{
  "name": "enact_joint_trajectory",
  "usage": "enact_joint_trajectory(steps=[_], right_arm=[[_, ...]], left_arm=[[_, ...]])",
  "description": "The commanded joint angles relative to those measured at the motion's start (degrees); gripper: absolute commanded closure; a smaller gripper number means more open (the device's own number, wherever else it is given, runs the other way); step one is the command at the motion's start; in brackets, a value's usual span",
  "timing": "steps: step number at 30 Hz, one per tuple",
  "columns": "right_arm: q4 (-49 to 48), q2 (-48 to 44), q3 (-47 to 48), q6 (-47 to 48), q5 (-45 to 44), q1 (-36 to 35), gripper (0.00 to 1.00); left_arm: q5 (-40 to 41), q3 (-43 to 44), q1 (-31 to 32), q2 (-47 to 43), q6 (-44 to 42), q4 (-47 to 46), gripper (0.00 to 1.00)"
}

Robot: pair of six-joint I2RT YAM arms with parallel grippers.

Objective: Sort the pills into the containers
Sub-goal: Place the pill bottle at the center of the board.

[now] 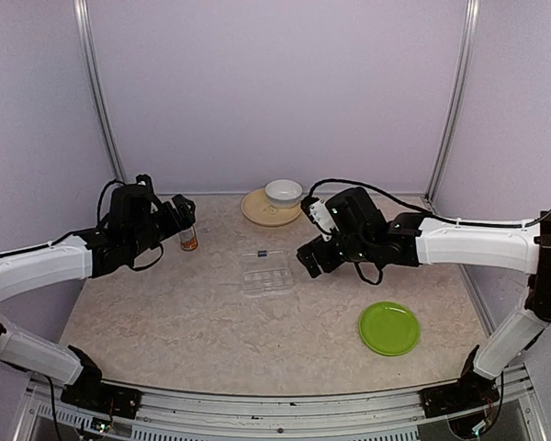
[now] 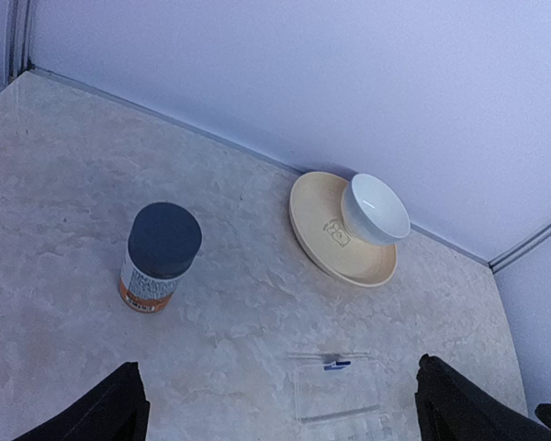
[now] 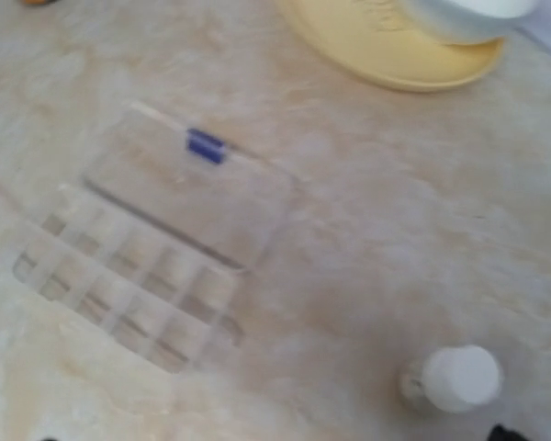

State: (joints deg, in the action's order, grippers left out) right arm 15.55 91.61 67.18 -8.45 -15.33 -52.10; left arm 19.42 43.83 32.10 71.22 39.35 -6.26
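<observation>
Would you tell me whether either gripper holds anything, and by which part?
Nothing is held: the left gripper and right gripper are open, the pill bottle standing free.

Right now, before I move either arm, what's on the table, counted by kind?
Plates: 2 (tan plate, green plate)
Bowls: 1 (white bowl, sitting on the tan plate)
Bottles: 2 (dark-capped bottle, white-capped bottle)
Pill boxes: 1 (clear pill box)
Total: 6
</observation>
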Motion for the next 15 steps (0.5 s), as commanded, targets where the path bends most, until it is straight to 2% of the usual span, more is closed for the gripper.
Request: enact_joint_trajectory(steps=[1,5,8,11,13,15], right_arm=[[-1.11,-6.35,-3.86,-1.28,-2.44,0.75,0.0],[-1.25,-12.42,-7.97,-4.12,3.27,4.77,0.0],[-3.96,-17.05,-11.76,-6.94,3.84,6.15,0.0],[-12.16,-20.83,-18.98,-7.33,4.75,6.36,0.0],[-18.16,-22.84,-25.15,-7.89,3.57,6.42,0.0],[-19.91,-23.01,-27.5,-9.24,1.84,6.57,0.0]], left_arm=[[-2.62,11.33,-3.47,4.87,-4.36,10.08,0.01],[-6.05,23.64,-6.71,10.5,-5.97,19.88,0.01],[-9.56,28.38,-7.8,12.95,-8.07,21.54,0.01],[-11.89,26.83,-8.14,14.13,-10.52,19.14,0.01],[-12.96,22.88,-8.33,13.81,-9.53,14.84,0.01],[-15.47,18.84,-8.32,13.29,-7.79,9.35,0.01]])
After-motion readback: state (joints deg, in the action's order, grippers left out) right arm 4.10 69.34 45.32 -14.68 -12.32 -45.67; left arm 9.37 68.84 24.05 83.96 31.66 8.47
